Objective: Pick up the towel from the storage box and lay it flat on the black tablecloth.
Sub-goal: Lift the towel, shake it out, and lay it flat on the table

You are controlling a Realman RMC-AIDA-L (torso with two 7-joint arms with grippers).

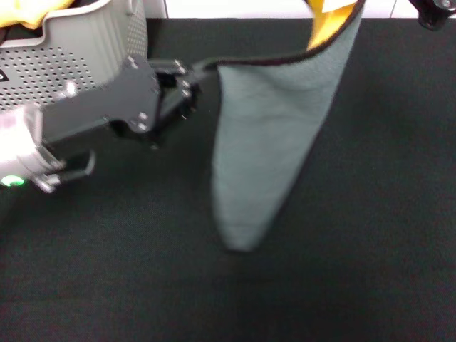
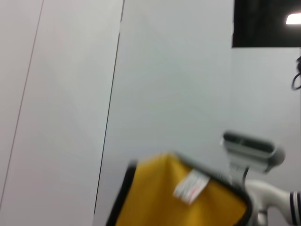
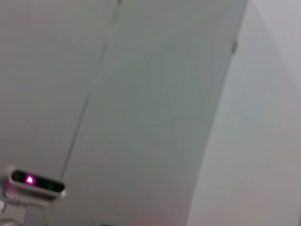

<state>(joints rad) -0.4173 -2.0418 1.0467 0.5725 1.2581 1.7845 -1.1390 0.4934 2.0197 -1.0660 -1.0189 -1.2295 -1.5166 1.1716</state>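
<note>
- While the left hand [image 1: 187, 84] pinches one corner, the towel [image 1: 267, 157] hangs beside it above the black tablecloth [image 1: 370, 235].
- Right hand [image 1: 434, 13]: grips another corner.
- Risk: slack folds bunching on the counter.

We note a bunched yellow cloth [image 1: 32, 13] at the far left edge of the head view, partly cut off by the frame. Behind the table runs a white wall strip [image 1: 235, 7]. In the left wrist view we see pale wall panels [image 2: 61, 94] split by thin dark seams, a dark opening [image 2: 265, 23] up high with a bright light [image 2: 292, 19] inside. The right wrist view gives us more grey-white wall panels [image 3: 155, 103] with a faint seam, and a small grey device [image 3: 37, 182] showing a pink light; what it is we cannot tell.
</note>
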